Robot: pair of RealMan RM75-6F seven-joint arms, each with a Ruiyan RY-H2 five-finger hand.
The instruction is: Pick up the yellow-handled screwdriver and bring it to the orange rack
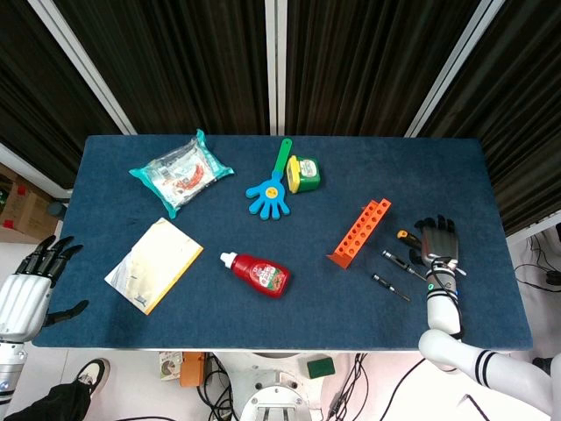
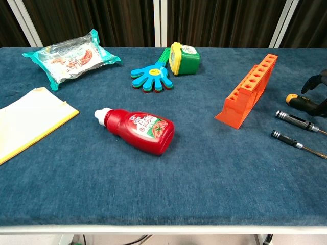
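Note:
The yellow-handled screwdriver point(image 1: 408, 237) point(image 2: 302, 102) lies on the blue table just right of the orange rack point(image 1: 359, 231) point(image 2: 248, 89); only its yellow end and part of the dark handle show. My right hand point(image 1: 438, 244) point(image 2: 317, 92) sits over its far end with fingers spread, dark fingers on either side of the handle. No firm grip shows and the screwdriver still lies on the cloth. My left hand point(image 1: 31, 282) hangs off the table's left edge, fingers apart and holding nothing; it appears only in the head view.
Two black-handled screwdrivers point(image 1: 399, 261) point(image 1: 388, 286) lie just in front of the right hand. A red ketchup bottle point(image 2: 135, 130), a yellow-edged pad point(image 2: 30, 120), a snack bag point(image 2: 69, 56), a blue hand clapper point(image 2: 153, 76) and a yellow-green container point(image 2: 184, 57) lie further left.

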